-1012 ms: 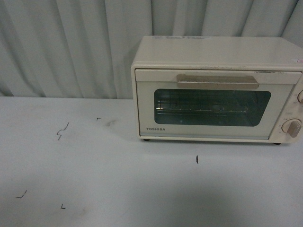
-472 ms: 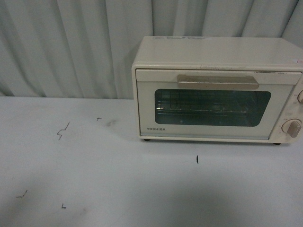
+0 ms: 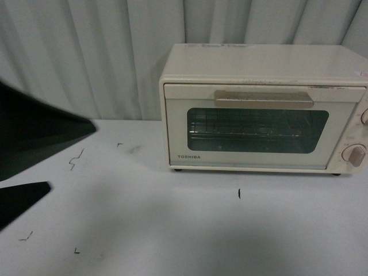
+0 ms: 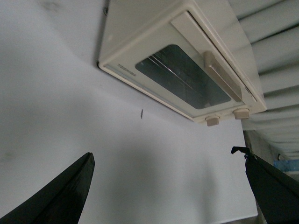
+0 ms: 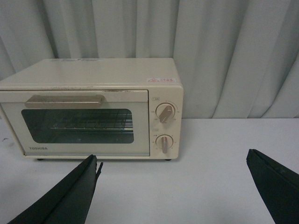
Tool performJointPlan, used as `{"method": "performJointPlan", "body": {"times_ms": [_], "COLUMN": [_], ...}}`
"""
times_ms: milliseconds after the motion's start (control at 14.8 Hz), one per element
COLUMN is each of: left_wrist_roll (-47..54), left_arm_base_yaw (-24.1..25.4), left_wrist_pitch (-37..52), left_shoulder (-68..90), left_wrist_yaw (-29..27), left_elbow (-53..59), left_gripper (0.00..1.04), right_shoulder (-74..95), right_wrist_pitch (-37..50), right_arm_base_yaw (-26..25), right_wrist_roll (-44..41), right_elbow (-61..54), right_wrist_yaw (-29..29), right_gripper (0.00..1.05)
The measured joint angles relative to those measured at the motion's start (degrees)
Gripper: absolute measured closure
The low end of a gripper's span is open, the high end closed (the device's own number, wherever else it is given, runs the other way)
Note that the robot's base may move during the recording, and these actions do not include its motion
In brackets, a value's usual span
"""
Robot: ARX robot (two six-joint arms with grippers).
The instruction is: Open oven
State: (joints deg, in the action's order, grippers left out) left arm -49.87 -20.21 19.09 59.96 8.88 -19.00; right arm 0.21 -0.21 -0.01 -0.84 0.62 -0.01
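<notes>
The cream-white TOSHIBA oven (image 3: 259,106) stands at the back right of the table, door shut, with a beige bar handle (image 3: 264,99) above the glass window and two knobs at its right. My left gripper (image 3: 72,158) has come in at the left edge, open and empty, well left of the oven. The left wrist view shows its two dark fingers (image 4: 70,191) spread wide, with the oven (image 4: 180,60) far ahead. My right gripper (image 5: 173,163) is open and empty, facing the oven (image 5: 93,107) from a distance; it does not show in the front view.
The white table (image 3: 172,230) carries small black marks (image 3: 239,194). A pale pleated curtain (image 3: 86,52) hangs behind the oven. The table's edge shows in the left wrist view (image 4: 247,217).
My left gripper has entered the front view from the left edge; it was out of view before. The oven has not moved and its door stays shut.
</notes>
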Motion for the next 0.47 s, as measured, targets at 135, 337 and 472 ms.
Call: {"method": "performJointPlan", "body": {"times_ms": [135,337,472], "left_wrist_roll": [-4.2,-10.9,-15.5], "left_arm_base_yaw": [-7.1,-14.7,-17.2], "left_wrist_pitch": [8.3,15.6,17.4], "left_shoulder": [15.7,33.6,42.0], "left_wrist_yaw": [-1.9,-2.0,-2.9], "left_elbow": [-5.1,-10.6,-13.6], "left_gripper": [0.07,0.07,0.07], "right_shoulder": [0.0,0.0,0.0], "right_wrist_pitch": [0.0,0.0,0.0], "right_arm_base_yaw": [0.0,0.0,0.0], "right_wrist_roll": [0.0,0.0,0.0], "right_elbow": [0.0,0.0,0.0], "right_wrist_yaw": [0.0,0.0,0.0], "right_gripper": [0.06,0.06,0.06]}}
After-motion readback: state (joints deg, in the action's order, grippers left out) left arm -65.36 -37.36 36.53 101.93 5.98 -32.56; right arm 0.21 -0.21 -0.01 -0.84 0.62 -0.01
